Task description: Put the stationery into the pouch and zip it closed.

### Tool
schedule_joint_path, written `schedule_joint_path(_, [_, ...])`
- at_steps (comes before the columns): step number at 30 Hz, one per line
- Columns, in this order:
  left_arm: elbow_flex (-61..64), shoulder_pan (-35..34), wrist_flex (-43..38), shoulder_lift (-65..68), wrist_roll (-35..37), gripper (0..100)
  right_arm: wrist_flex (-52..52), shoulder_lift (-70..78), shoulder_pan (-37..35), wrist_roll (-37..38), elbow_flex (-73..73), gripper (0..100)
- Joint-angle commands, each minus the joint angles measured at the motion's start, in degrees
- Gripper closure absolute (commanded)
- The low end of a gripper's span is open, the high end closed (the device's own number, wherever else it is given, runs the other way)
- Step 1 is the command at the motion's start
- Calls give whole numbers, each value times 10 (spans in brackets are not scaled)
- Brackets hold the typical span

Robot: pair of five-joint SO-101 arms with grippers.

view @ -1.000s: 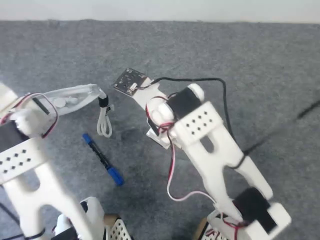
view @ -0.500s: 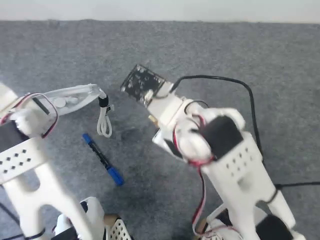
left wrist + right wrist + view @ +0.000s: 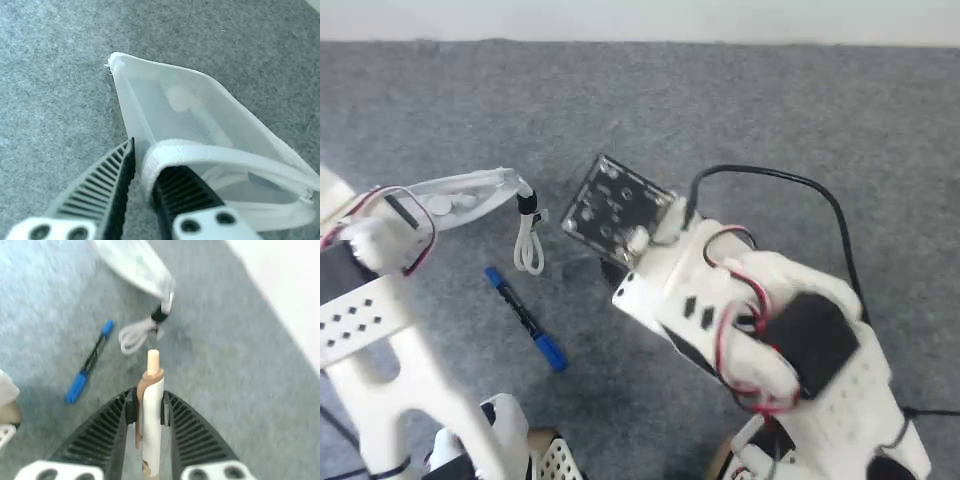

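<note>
Pose: right pincer (image 3: 148, 396) aloft, clamping pen (image 3: 151, 425) | left pincer (image 3: 143, 162) clamping pouch (image 3: 200, 120) rim

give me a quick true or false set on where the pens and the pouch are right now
1. The right arm's jaws grip a pen. True.
2. The blue marker is inside the pouch. False: it lies on the grey table, outside the pouch.
3. The left arm's jaws pinch the pouch's rim. True.
4. The pouch is zipped closed. False: the left wrist view shows its mouth open.
</note>
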Motion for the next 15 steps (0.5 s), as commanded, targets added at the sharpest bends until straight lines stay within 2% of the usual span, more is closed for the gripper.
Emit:
schedule_joint_path(1, [-20, 1, -2, -18, 9, 987, -36, -54, -36, 3, -6, 991])
schedule_joint_path(15, [-20, 0, -2, -18, 9, 987, -131, -132, -59, 3, -6, 991])
